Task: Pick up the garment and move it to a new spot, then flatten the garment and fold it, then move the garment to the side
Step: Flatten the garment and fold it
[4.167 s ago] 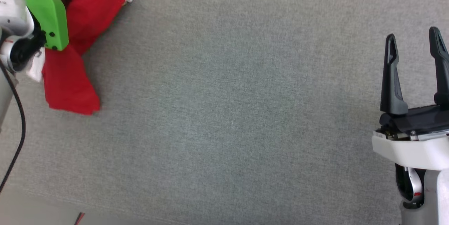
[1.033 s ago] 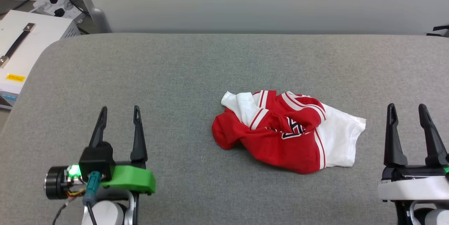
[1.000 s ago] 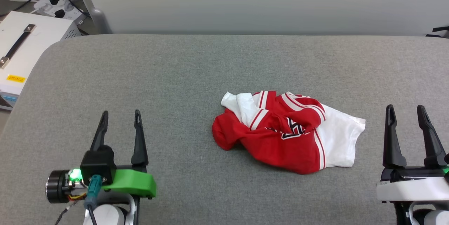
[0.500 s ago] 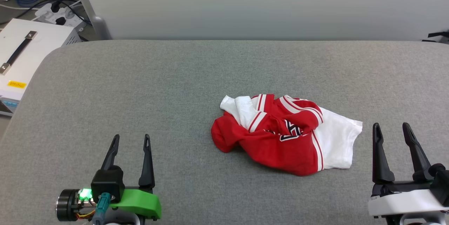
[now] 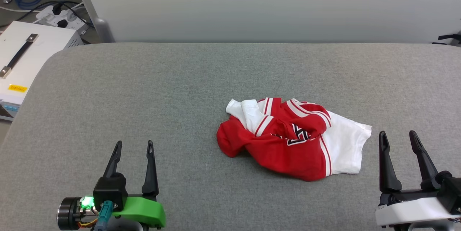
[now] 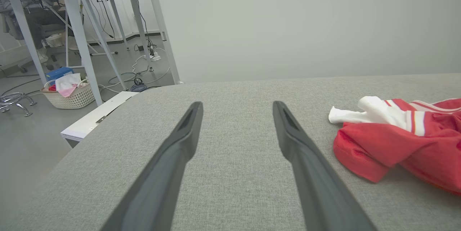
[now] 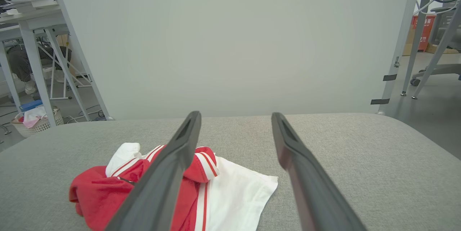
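Hovering with my left gripper (image 5: pixel 134 143) and right gripper (image 5: pixel 396 133) spread empty, flanking the garment (image 5: pixel 288 150), I judge pickup next: reach inward, pinch.

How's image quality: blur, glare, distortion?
Head view: even light, sharp, faint shadow under the garment. Left wrist view: grey surface far edge bows, left gripper jaws soft near the lens. Right wrist view: one right gripper jaw crosses the garment; no glare.

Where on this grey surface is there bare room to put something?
Widest free patch: from the left gripper to the garment, back to the far edge of the grey surface. Crowded: the gap between the garment and the right gripper.
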`<state>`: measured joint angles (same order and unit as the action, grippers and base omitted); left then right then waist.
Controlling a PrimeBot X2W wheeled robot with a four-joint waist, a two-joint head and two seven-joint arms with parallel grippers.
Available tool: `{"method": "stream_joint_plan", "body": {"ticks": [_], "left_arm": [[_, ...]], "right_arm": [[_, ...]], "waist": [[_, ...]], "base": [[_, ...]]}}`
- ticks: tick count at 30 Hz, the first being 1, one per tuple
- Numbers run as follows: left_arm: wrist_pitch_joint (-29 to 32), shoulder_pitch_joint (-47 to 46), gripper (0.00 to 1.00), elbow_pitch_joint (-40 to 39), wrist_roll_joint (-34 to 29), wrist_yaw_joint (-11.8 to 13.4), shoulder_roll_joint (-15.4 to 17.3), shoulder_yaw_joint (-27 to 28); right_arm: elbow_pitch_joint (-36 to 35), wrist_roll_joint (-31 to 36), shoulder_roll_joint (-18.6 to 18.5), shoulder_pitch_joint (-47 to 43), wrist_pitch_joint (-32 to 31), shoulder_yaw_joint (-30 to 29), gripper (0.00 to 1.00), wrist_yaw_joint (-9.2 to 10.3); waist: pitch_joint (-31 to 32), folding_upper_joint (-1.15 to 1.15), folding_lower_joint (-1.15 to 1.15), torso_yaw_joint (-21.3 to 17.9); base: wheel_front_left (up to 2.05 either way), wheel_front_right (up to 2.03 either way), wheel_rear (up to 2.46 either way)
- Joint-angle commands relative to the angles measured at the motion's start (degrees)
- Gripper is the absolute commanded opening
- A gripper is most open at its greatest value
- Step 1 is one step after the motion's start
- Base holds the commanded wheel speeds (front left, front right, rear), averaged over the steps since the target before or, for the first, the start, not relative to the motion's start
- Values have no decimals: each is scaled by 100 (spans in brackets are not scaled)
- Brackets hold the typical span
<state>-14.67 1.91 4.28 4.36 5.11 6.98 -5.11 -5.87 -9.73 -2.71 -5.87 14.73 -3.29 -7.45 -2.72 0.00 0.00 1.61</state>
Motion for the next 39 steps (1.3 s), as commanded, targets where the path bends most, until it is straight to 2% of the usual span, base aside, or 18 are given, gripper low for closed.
{"method": "stream_joint_plan", "body": {"ticks": [1,12,16,21,26,29,32,39], "left_arm": [[-32,69,100,2,-73,-59,-42,30],[-32,22,100,21,-178,-184,-143,154],[-33,-48,100,-8,-197,-212,-177,180],[-33,-209,100,-58,-215,-238,-227,183],[-33,-361,100,-105,-226,-264,-266,182],[-33,-434,100,-137,-229,-278,-286,187],[-33,-497,100,-174,-231,-283,-304,190],[-33,-696,100,-284,-232,-281,-344,186]], "right_arm": [[17,26,-17,-70,27,11,100,-3],[-117,35,-17,81,27,-153,100,-3],[-365,148,-17,490,27,-374,100,-3],[-648,391,-88,1422,27,-661,100,-3],[-255,255,-738,2333,27,-546,100,-3],[333,70,-1353,2805,-158,-151,100,-3],[789,-355,-1926,3207,-980,345,100,-3],[1355,-1844,-3153,3819,-3101,1628,100,-3]], "waist": [[3,0,0,6],[-23,0,0,62],[-115,0,0,86],[-330,0,0,122],[-557,0,0,173],[-679,0,0,216],[-809,0,0,253],[-1182,0,0,321]], "base": [[0,0,0],[0,0,0],[0,0,0],[0,0,0],[0,0,0],[0,0,0],[0,0,0],[0,0,0]]}}
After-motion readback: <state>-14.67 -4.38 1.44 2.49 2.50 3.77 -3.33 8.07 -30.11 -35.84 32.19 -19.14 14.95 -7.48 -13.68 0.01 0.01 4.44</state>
